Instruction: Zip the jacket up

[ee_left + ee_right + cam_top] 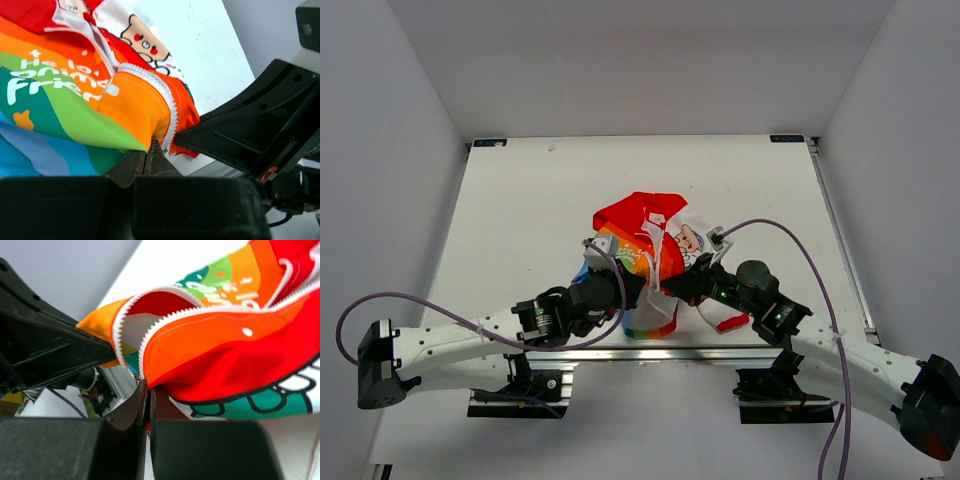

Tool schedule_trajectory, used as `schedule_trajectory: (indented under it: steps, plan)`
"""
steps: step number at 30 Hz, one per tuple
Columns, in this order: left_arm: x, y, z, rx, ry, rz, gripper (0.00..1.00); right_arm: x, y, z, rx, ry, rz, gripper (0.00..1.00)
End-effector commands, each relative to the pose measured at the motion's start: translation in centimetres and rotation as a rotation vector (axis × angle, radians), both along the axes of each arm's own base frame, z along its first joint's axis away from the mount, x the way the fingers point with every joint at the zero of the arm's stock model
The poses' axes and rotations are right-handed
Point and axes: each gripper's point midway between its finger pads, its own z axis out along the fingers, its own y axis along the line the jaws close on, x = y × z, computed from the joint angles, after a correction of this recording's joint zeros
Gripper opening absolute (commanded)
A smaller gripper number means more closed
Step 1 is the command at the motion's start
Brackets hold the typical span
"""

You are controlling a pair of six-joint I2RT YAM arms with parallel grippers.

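Observation:
The jacket [645, 245] lies bunched at the table's middle, printed outer side up, rainbow hem toward the arms, cartoon print at its right. My left gripper [638, 290] is shut on the jacket's hem corner beside the white zipper teeth [167, 107]; in the left wrist view [149, 150] its pads pinch the orange fabric [135, 107]. My right gripper [678, 290] is shut on the other front edge; in the right wrist view [149, 390] its pads pinch the orange-red fabric [210, 350] below the zipper teeth [200, 312]. The two grippers meet tip to tip at the jacket's bottom. The zipper is open.
The white table [520, 200] has grey walls on three sides. An aluminium rail [650, 350] runs along the near edge by the arm bases. Purple cables [790, 235] loop over both arms.

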Motion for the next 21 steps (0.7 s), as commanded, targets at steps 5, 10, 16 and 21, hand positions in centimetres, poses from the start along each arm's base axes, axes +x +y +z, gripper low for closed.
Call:
schedule_trajectory:
  steps: [5,10,16,21]
  plan:
    - [1.0,-0.2,3.4,-0.126,-0.033,0.059,0.0,0.3,0.1,4.2,0.174,-0.145,-0.005,0.0]
    - [0.8,0.3,4.9,-0.175,-0.058,0.053,0.0,0.2,-0.4,4.9,0.191,-0.189,-0.014,0.0]
    - [0.4,0.5,4.8,-0.164,-0.063,0.031,0.0,0.1,-0.3,5.8,0.191,-0.213,0.003,0.0]
    - [0.2,0.2,4.9,-0.166,-0.069,0.007,0.0,-0.5,-0.2,6.5,0.23,-0.23,0.03,0.0]
